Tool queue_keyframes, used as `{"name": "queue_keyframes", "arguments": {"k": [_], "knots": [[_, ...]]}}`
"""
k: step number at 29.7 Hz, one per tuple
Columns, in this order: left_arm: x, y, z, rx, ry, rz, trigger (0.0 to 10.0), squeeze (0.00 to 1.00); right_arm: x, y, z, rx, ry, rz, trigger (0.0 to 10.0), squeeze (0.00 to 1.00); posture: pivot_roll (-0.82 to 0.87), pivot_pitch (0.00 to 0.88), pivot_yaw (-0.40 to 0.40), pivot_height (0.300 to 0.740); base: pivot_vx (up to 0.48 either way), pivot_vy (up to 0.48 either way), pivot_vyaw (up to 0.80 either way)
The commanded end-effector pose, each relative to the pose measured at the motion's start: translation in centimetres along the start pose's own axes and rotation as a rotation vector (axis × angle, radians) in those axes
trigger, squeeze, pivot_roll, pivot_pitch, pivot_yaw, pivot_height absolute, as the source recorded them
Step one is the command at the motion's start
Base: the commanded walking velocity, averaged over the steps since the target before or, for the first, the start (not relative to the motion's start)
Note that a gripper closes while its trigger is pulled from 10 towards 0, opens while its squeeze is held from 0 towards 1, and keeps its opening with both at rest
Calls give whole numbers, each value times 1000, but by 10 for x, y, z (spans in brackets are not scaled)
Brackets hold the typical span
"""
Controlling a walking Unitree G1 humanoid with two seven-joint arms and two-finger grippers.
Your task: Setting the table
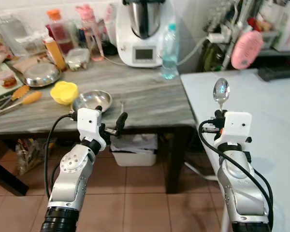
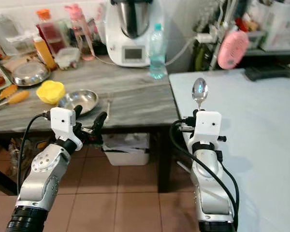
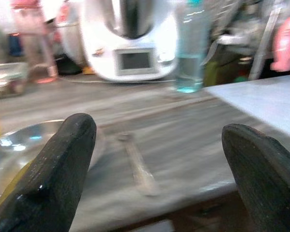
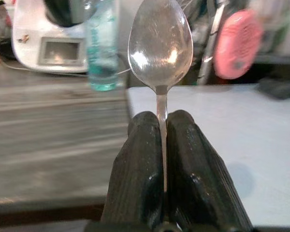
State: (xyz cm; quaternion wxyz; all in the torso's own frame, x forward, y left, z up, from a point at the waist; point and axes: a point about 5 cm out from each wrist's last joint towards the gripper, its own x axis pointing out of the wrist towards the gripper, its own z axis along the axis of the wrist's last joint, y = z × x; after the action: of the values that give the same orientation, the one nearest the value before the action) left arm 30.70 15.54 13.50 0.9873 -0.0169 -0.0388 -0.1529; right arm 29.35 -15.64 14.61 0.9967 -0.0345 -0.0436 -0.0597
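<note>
Kitchen corner with tiled floor; grey stone-patterned worktop (image 1: 145, 92) on the robot's left, pale blue table (image 1: 261, 111) on its right, the two meeting near the worktop's far right corner. Item one: spoon (image 1: 221, 91), polished metal, held upright with bowl uppermost, over the near left edge of the pale table; handle pinched between the pressed-together fingers (image 4: 140, 164) of the right gripper (image 1: 219, 112), neck and bowl standing clear above them. Handling, as judged: light, rigid, smooth and likely slippery; the narrow handle is the right place to hold, and a firm pinch low on it should stop it swivelling; not fragile, may clatter if dropped. Item two: left gripper (image 1: 112, 122), fingers spread wide and carrying nothing, hovering at the worktop's near edge. Item three: second piece of cutlery (image 3: 137, 166), blurred, kind uncertain, lying flat near that edge in line with the spread fingers; probably next to be lifted, by its handle. Item four: steel bowl (image 1: 92, 100), just beside a yellow container (image 1: 64, 92), toward the near edge. Item five: white kitchen appliance (image 1: 144, 34) and clear water bottle (image 1: 168, 50) along the far edge; jars and bottles toward the far left corner.
</note>
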Motion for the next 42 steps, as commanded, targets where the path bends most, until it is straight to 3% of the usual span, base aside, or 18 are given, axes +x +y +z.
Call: {"name": "queue_keyframes", "arguments": {"k": [1, 10, 18, 33, 42], "knots": [[2, -1, 4, 13, -9, -6, 10000, 0, 1, 0, 4, -6, -22, 5, 10000, 0, 36, 28, 54, 740, 458, 0, 0], [2, 0, 4, 19, -6, -10, 10000, 0, 0, 1, 2, 3, -14, 4, 10000, 0, 39, 31, 54, 740, 447, 0, 0], [-1, 10, -1, 2, 44, 69, 10000, 0, 0, 1, 2, 7, -12, 7, 10000, 0, 42, 33, 55, 740, 0, 0, 0], [0, 9, 1, 19, 44, 47, 10000, 0, 0, 1, 1, 9, -10, 3, 10000, 0, 39, 37, 60, 740, 0, 0, 0], [2, 7, 1, 24, 43, 33, 10000, 0, -1, 1, 1, 8, -11, -2, 10000, 0, 38, 35, 62, 740, 0, 301, 0]]}}
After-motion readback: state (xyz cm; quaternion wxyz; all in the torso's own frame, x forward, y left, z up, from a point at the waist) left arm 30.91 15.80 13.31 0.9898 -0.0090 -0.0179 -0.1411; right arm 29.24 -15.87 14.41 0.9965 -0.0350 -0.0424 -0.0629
